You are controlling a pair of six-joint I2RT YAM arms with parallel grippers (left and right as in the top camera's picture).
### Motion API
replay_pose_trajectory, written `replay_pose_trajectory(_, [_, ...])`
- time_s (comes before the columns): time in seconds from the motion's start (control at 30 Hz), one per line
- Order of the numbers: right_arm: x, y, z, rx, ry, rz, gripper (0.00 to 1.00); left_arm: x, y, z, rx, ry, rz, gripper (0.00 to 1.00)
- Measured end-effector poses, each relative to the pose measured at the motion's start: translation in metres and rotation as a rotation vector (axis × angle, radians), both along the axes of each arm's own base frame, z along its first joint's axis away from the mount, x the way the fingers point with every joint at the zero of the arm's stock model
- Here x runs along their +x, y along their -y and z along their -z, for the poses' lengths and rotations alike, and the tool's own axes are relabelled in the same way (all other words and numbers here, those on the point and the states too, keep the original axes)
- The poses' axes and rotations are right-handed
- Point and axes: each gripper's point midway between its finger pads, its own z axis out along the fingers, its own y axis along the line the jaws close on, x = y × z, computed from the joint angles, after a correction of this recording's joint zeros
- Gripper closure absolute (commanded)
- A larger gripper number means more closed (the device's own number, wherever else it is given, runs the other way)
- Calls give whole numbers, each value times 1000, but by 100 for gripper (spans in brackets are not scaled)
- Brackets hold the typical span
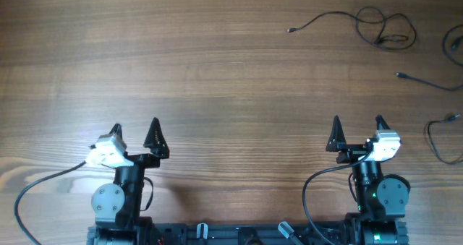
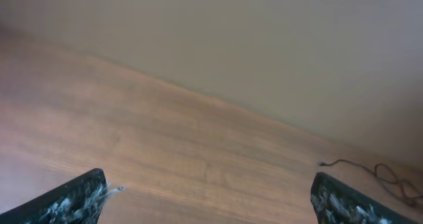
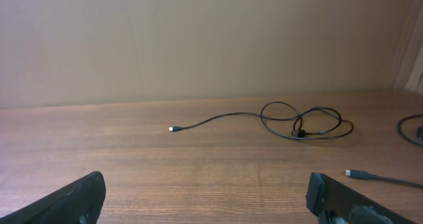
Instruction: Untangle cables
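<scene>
Right end effector [image 1: 357, 121] spread; cable [image 3: 299, 133] plug points left.

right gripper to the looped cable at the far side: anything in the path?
Nothing visible. Bare table lies between the right gripper and the looped cable. A second cable has its plug end just to the right of that line, not across it. The jaws stand open.
</scene>
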Motion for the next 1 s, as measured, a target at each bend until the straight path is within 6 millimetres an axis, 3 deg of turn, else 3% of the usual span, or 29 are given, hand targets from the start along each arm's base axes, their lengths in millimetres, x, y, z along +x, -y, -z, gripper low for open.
replay_pose_trajectory(0.2, [0, 0, 0, 0, 0, 0, 0, 5, 18, 29, 104, -21, 111, 0])
replay_pose_trajectory(0.6, [0, 0, 0, 0, 0, 0, 0, 3, 32, 28, 280, 8, 197, 0])
replay_pose_trajectory(1.0, [0, 0, 0, 0, 0, 0, 0, 3, 32, 27, 301, 13, 198, 0])
